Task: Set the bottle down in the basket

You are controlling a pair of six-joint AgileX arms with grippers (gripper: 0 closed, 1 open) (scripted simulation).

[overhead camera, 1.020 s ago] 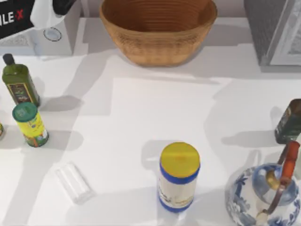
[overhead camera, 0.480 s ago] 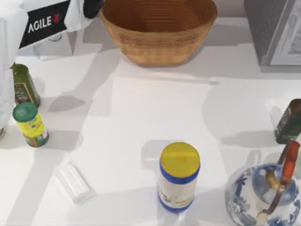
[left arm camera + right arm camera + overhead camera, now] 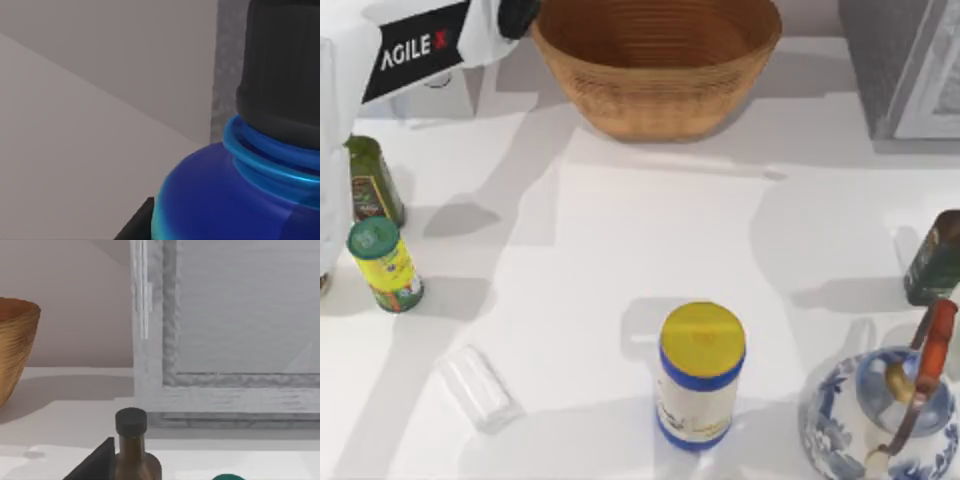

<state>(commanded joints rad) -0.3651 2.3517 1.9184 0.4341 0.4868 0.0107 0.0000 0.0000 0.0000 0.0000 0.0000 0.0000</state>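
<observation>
With the left tool's grip impossible to tell, the bottle (image 3: pixel 235 200) close beneath it could clip the basket (image 3: pixel 655 95) rim just beside it and tip out.

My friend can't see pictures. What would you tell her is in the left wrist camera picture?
A small bottle with a dark blue rounded shoulder, bright blue neck rings and a ridged black screw cap sits very close to the camera. Behind it are a plain pale surface and a speckled grey upright strip.
</observation>
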